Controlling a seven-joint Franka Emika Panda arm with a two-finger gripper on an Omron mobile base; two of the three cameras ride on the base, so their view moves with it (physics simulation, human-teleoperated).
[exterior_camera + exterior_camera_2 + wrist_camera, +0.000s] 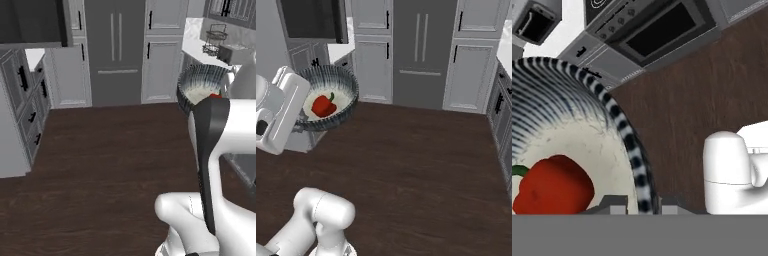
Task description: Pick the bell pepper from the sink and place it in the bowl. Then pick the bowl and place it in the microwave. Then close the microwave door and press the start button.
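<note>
I've got the bowl (326, 100) up in the air over the wood floor (421, 160), jaws clamped on its rim, bell pepper (324, 105) sitting loose inside, so I reckon it's stiff but tippy and wants carrying level.

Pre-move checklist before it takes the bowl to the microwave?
1. Bell pepper inside the bowl: ok, lying on the pale inner floor.
2. Pincer clamped on the bowl rim: ok, one fingertip inside the rim, one outside, in the hand view.
3. Bowl lifted off any surface: ok, carried above the wood floor.
4. Bowl level: not ok, tipped so its inside faces the right base camera; the pepper might roll.
5. Microwave door open: cannot tell.
6. Path ahead free: cannot tell.
</note>
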